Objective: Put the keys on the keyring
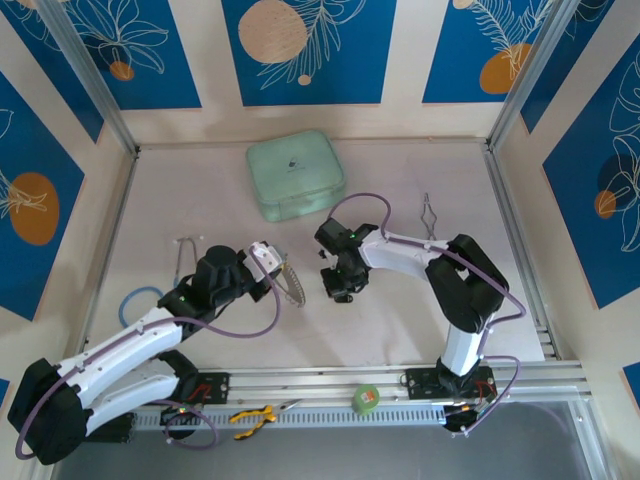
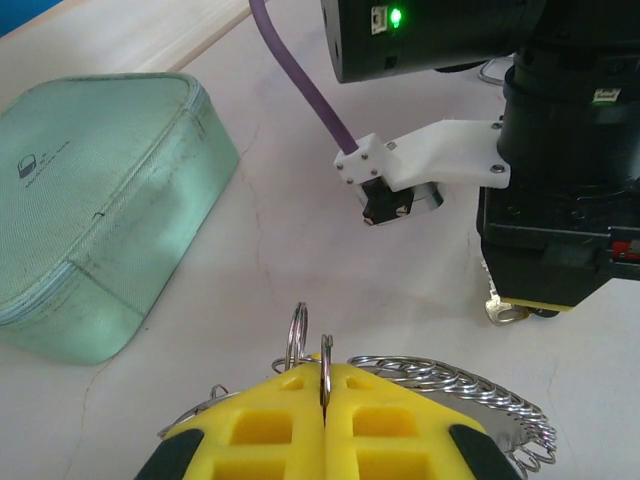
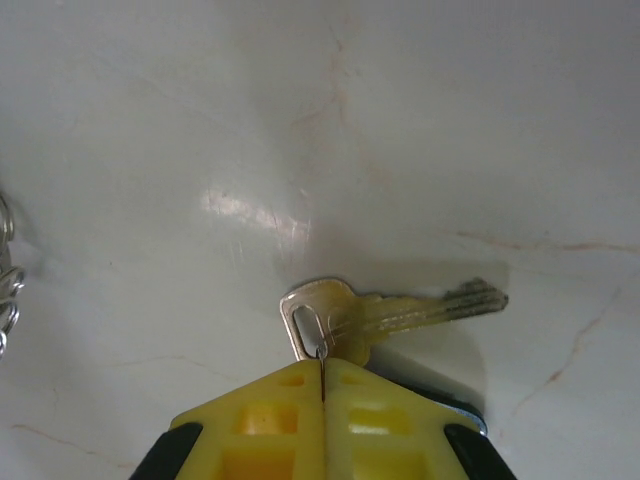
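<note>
Left pincer (image 2: 325, 388) clamped on thin silver keyring (image 2: 297, 335), ring upright, beaded chain (image 2: 470, 388) hanging in the air. Right pincer (image 3: 323, 385) clamped at head of silver-gold key (image 3: 420, 312), on surface

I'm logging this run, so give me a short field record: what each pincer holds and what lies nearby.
left pincer: shut on thin silver keyring loop
silver link chain: trailing beside that pincer
right pincer: shut at the head of pale metal key
key on keyring: not yet, the two are apart
nearby: mint-green zipped case
</note>
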`<action>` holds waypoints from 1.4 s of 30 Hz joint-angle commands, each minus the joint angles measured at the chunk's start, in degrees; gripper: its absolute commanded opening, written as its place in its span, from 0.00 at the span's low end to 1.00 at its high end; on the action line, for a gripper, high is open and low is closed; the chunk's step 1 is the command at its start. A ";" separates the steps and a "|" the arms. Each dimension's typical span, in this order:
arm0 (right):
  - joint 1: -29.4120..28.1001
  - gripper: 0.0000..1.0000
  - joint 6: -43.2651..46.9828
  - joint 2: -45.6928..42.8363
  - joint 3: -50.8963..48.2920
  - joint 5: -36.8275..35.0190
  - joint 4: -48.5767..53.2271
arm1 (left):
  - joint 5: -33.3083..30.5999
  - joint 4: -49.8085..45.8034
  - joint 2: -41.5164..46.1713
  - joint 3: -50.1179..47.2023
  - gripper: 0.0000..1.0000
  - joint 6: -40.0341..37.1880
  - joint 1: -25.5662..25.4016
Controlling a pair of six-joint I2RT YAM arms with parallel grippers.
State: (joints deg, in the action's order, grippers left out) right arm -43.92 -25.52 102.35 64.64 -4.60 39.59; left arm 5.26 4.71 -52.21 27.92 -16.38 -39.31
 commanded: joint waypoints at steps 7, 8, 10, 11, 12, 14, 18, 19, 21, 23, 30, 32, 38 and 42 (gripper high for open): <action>-0.27 0.00 0.64 2.59 2.41 1.00 -1.27 | -0.24 1.53 0.09 1.50 0.00 0.78 -0.67; -0.27 0.00 0.62 2.76 2.50 1.04 -1.28 | -0.25 1.53 0.09 1.51 0.00 0.78 -0.64; -0.20 0.00 0.73 3.04 2.63 1.09 -1.27 | -0.29 1.53 0.06 1.49 0.00 0.69 -0.68; -0.21 0.00 0.70 3.25 2.74 1.08 -1.19 | -0.31 1.53 0.10 1.45 0.00 0.73 -0.65; -0.21 0.01 0.70 3.39 2.75 1.06 -1.12 | -0.33 1.58 0.09 1.44 0.00 0.71 -0.64; -0.20 0.06 0.69 3.56 2.86 0.98 -1.01 | -0.34 1.54 0.13 1.47 0.00 0.67 -0.68; -0.21 0.11 0.60 3.78 2.86 0.91 -0.84 | -0.33 1.53 0.24 1.51 0.00 0.56 -0.63; -0.21 0.11 0.62 3.79 2.86 0.99 -0.83 | -0.33 1.53 0.24 1.48 0.00 0.58 -0.68; -0.33 0.12 0.64 3.83 2.93 1.04 -0.86 | -0.33 1.53 0.20 1.45 0.00 0.49 -0.68; -0.28 0.12 0.58 3.91 2.98 1.23 -0.91 | -0.33 1.41 0.22 1.48 0.00 0.49 -0.68; -0.28 0.03 0.73 3.96 3.12 1.26 -0.83 | -0.51 1.35 0.33 1.52 0.00 0.38 -0.68; -0.29 0.01 0.82 3.79 3.18 1.12 -0.68 | -0.59 1.27 0.28 1.61 0.00 0.30 -0.64; -0.37 0.07 0.63 3.91 3.11 1.33 -0.65 | -0.69 1.30 0.36 1.46 0.00 0.29 -0.65; -0.59 0.11 0.48 4.35 3.35 1.68 -0.66 | -0.70 1.35 0.28 1.47 0.00 0.21 -0.68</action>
State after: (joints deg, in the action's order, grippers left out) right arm -43.92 -25.10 105.56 66.76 -4.29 38.13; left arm 5.26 4.73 -52.23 27.92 -16.40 -39.31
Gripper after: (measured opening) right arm 0.109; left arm 0.059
